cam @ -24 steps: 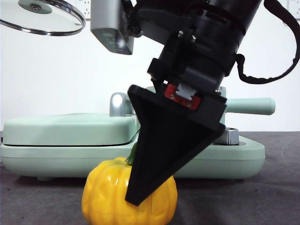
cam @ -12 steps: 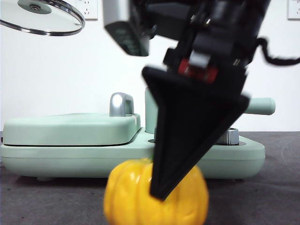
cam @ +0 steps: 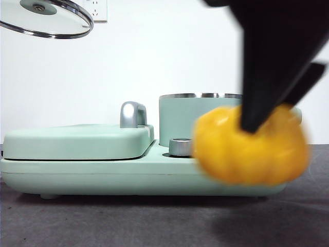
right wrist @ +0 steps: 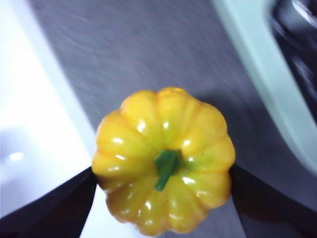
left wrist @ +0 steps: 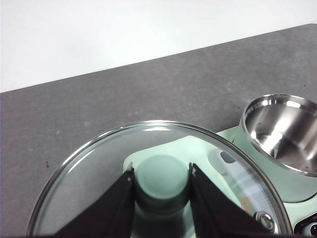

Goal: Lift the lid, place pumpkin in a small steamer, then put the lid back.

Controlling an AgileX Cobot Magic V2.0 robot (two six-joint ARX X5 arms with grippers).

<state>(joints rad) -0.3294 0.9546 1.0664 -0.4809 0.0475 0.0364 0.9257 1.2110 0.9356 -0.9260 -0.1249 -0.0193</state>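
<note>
Front view shows the pumpkin (cam: 251, 148) only as a blurred orange mass lifted off the dark table (cam: 154, 221), hanging in front of the small steamer (cam: 198, 119) and the wide mint-green base (cam: 77, 164), with the right gripper (cam: 259, 121) holding it from above. Right wrist view alone gives its detail: 1 glossy yellow-orange pumpkin (right wrist: 163, 158), ribbed all round, with a short green stem at its centre, clamped between the 2 black jaws of the right gripper (right wrist: 163, 191), 1 on each side of it. In the front view the lid (cam: 46, 18) is just a glass disc with a steel rim high in a top corner. Left wrist view shows that the left gripper (left wrist: 161, 184) has its 2 jaws closed on the mint-green knob of the lid (left wrist: 94, 168), held above the base, and looks into the 1 open small steamer (left wrist: 280, 131), its steel inside shining. 1 silver knob shows on the base in the front view.
</note>
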